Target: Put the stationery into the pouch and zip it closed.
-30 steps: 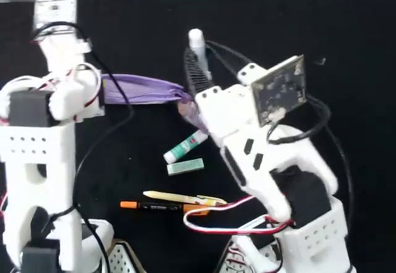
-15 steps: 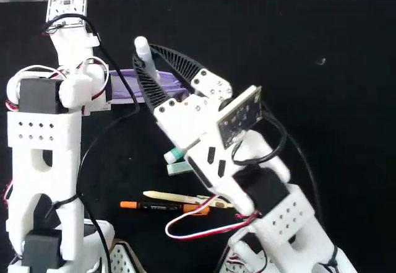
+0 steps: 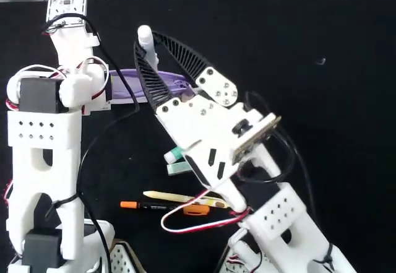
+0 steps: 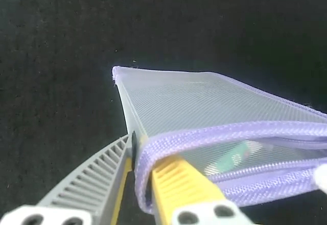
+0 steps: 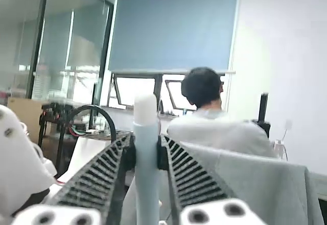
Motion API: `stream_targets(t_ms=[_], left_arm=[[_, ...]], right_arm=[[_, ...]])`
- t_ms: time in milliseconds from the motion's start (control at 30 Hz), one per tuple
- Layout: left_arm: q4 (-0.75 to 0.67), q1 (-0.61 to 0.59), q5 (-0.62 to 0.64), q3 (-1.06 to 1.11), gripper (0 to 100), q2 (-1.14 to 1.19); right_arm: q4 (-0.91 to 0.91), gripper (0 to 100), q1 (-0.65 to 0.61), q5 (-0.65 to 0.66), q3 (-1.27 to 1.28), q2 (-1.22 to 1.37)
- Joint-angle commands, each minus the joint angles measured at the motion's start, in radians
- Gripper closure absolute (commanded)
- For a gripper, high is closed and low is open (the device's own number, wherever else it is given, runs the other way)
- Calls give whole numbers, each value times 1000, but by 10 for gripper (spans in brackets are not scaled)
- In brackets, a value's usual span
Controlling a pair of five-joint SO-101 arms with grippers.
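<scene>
Right jaws, I see, grip a white-capped tube (image 5: 145,133); left jaws clamp the purple pouch (image 4: 214,102) at its zipper edge.

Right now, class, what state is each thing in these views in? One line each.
left gripper: shut on the pouch edge.
pouch: unzipped, mouth open.
right gripper: shut on the tube.
tube: capped, upright, held above the table.
glue stick: lying on table.
eraser: lying on table.
yellow pen: lying on table.
orange marker: lying on table.
</scene>
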Motion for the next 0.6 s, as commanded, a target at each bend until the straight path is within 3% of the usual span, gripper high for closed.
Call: stream_targets(t_ms=[0,300,467,567], left_arm=[[2,13,9,-16,971,3],[0,12,11,-21,971,3],[-2,-47,14,-30,971,5],[6,-64,14,-48,971,5]], right_arm=[[-103,988,-6,12,19,47],[-103,988,-9,5,53,202],[-101,982,-11,5,116,186],[-100,900,-15,3,127,186]])
